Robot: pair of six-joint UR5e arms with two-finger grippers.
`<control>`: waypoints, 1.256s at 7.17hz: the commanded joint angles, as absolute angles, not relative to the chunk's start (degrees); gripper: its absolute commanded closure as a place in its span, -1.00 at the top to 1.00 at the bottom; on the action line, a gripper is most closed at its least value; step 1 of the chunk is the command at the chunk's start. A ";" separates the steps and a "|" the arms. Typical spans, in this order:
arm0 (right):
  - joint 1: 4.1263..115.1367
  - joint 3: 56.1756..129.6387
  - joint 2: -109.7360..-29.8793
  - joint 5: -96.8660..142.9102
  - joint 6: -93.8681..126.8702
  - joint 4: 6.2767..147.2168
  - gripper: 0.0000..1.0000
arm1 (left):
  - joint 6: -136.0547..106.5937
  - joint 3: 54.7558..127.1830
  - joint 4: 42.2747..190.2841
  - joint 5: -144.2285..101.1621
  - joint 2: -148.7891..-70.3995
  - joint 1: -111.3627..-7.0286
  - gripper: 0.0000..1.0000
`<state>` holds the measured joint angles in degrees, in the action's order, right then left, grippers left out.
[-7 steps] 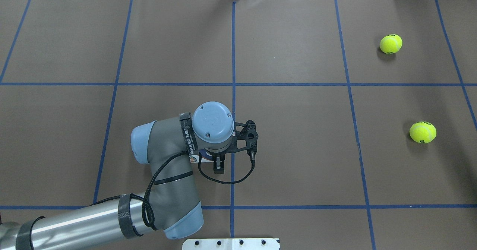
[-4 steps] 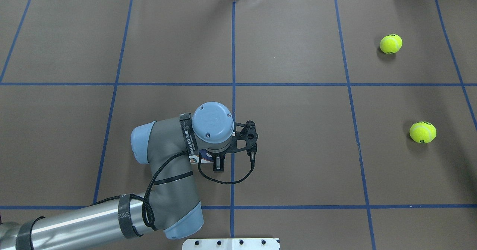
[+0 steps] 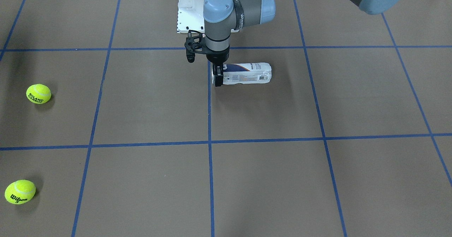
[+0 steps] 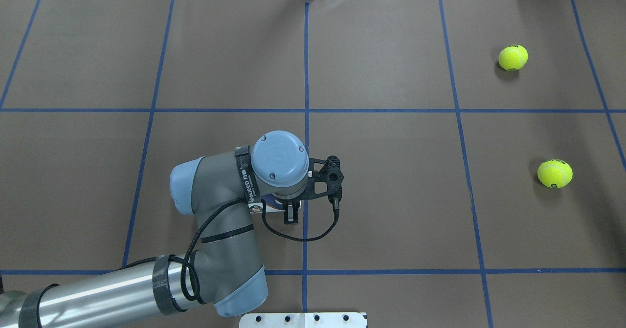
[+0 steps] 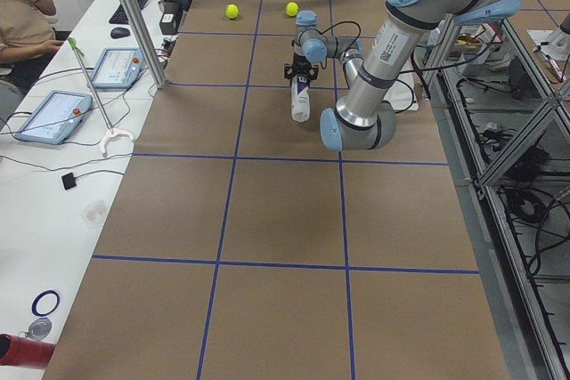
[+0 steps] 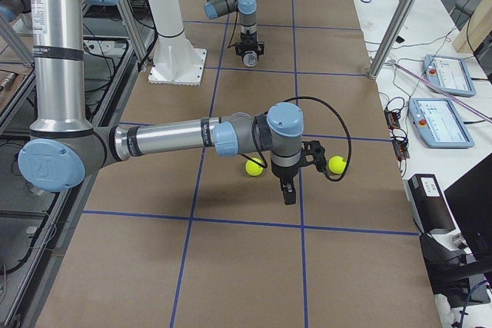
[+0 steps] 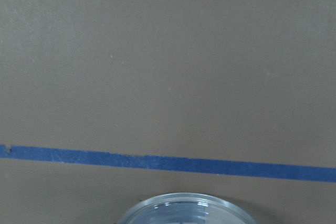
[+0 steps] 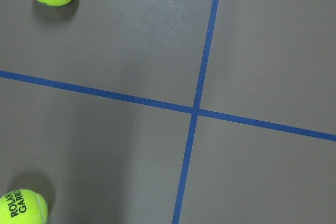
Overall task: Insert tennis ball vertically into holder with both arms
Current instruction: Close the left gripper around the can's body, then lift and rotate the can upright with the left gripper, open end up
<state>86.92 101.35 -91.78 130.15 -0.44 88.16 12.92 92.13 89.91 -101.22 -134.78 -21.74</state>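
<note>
Holder [image 3: 247,73]: clear plastic cyl., lying flat; left claw [image 3: 218,79] at one end.

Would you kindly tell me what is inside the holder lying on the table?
No ball shows in the holder; both tennis balls lie far from it. Its label covers most of the wall and the left gripper stands at its mouth, so most of the interior is hidden.

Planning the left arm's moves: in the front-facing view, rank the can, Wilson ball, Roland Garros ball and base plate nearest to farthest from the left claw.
1. Can, at the left claw.
2. Base plate, toward the robot.
3. Roland Garros ball, robot's right side.
4. Wilson ball, robot's right, farther out.
</note>
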 commanded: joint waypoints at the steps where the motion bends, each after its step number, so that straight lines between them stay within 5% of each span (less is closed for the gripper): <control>1: 86.92 101.34 -91.76 130.43 -0.44 88.15 0.99 | 13.01 98.32 89.91 -101.60 -135.26 -22.49 0.53; 4: 86.92 101.34 -91.76 130.43 -0.44 88.15 0.99 | 11.53 103.88 102.30 -101.69 -137.29 -23.90 0.53; 9: 86.92 101.42 -91.76 130.61 -0.44 88.15 0.99 | 3.00 99.52 139.66 -100.03 -136.50 -25.05 0.55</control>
<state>86.92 101.36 -91.76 130.58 -0.44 88.15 4.55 101.97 128.97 -100.98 -136.77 -24.66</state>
